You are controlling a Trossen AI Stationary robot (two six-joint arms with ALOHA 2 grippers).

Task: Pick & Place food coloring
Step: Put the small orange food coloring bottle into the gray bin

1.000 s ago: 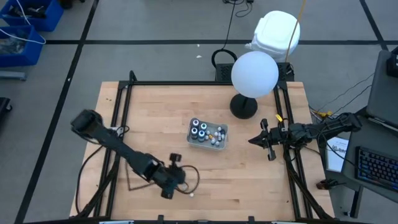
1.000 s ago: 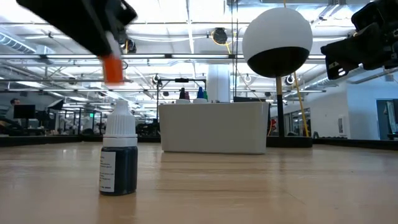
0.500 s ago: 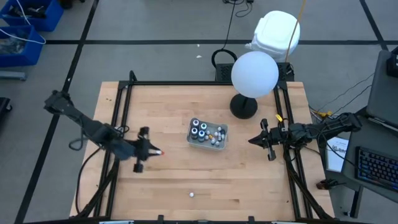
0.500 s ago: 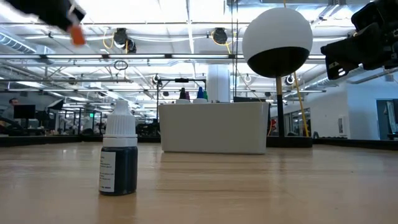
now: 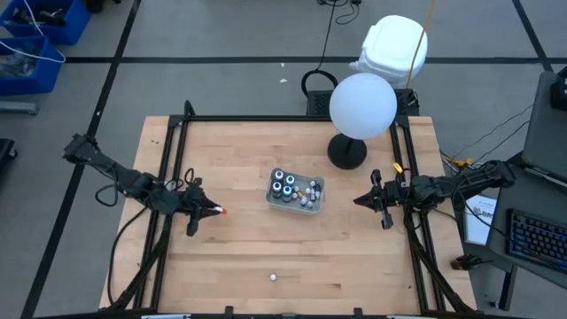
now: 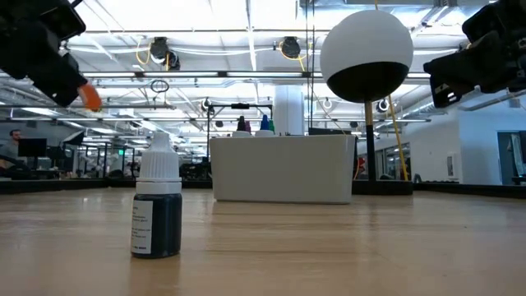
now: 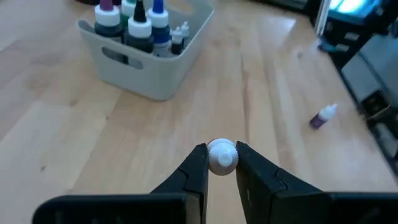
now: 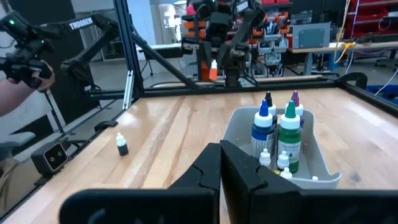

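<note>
The left gripper point(image 7: 217, 163) has its jaws closed on a small food coloring bottle point(image 7: 222, 155), white cap end showing between the fingers; from above, its orange tip pokes out of the jaws over the left part of the counter point(image 5: 239, 159), well apart from the grey tray point(image 5: 295, 204). The tray sits near the counter's middle and holds four larger bottles point(image 5: 284, 185) with several tiny ones beside them. One more dark bottle with a white cap point(image 6: 157, 197) stands upright alone near the counter's front edge. The right gripper point(image 5: 373, 198) hovers at the counter's right side, its jaws pressed together and holding nothing, pointing toward the tray.
</note>
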